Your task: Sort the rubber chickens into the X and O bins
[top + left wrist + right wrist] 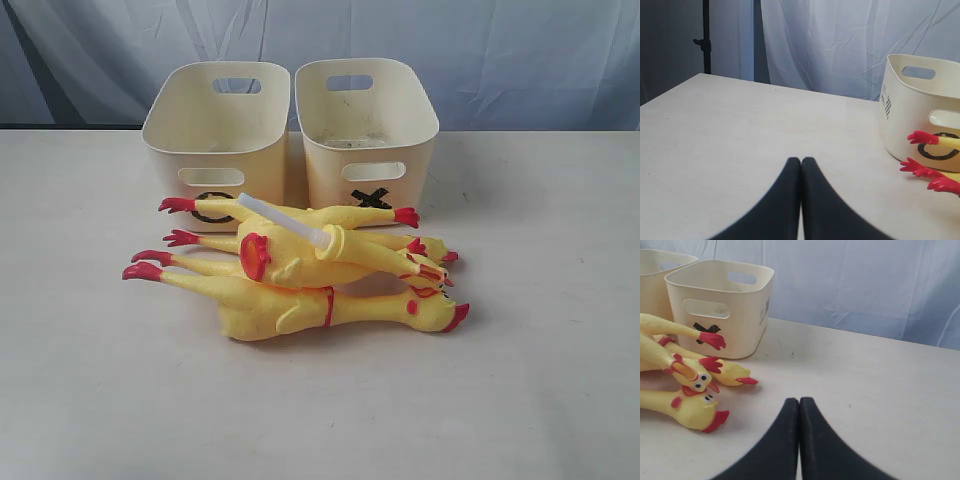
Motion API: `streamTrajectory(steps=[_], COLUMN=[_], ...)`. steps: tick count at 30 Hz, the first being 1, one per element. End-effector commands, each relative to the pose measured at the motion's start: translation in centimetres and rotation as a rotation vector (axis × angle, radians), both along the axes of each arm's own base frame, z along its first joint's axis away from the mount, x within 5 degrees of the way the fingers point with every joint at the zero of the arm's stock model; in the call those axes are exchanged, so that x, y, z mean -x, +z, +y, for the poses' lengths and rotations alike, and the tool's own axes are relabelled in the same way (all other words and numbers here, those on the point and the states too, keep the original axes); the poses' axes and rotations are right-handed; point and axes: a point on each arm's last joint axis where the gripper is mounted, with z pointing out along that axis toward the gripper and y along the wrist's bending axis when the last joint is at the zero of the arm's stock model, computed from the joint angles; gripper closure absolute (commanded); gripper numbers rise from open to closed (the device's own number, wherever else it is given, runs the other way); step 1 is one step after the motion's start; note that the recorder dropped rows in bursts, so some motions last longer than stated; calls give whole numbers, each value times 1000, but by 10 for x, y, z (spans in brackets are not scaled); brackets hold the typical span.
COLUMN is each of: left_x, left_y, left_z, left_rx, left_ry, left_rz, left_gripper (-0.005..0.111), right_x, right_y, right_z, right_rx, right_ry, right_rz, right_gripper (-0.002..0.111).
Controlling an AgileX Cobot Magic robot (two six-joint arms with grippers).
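Hovering clenched and empty, the black left fingers (787,195) and right fingers (812,435) face three long yellow rubber chickens (300,275) piled on the pale surface (100,380) just before the cream plastic O bin (215,150) and X bin (370,135), so best open wide and lift the topmost first.

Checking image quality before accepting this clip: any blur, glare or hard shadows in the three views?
Exterior view: soft, even light, faint shadows under the rubber chickens and right of the X bin, no glare. Left wrist view: the shut jaws are soft-edged and out of focus, the O bin reads clearly. Right wrist view: jaws blurred likewise, rubber chickens crisp.
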Motion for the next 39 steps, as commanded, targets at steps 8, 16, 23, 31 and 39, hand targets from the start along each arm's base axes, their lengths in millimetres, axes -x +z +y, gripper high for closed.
streamTrajectory(steps=[8, 16, 23, 31, 39], left_x=[0, 0, 0, 0, 0], left_y=[-1, -1, -1, -1, -1], left_z=[0, 0, 0, 0, 0], left_rx=[-6, -6, -26, -26, -26], left_ry=[-2, -2, 0, 0, 0], left_rz=[-1, -1, 0, 0, 0], left_gripper=[107, 107, 107, 107, 107], right_x=[0, 0, 0, 0, 0], right_y=[0, 0, 0, 0, 0], right_z=[0, 0, 0, 0, 0], right_rx=[-3, -3, -3, -3, -3], right_ry=[2, 2, 2, 2, 2], right_rz=[-10, -10, -10, -10, -10], right_gripper=[109, 109, 109, 109, 109])
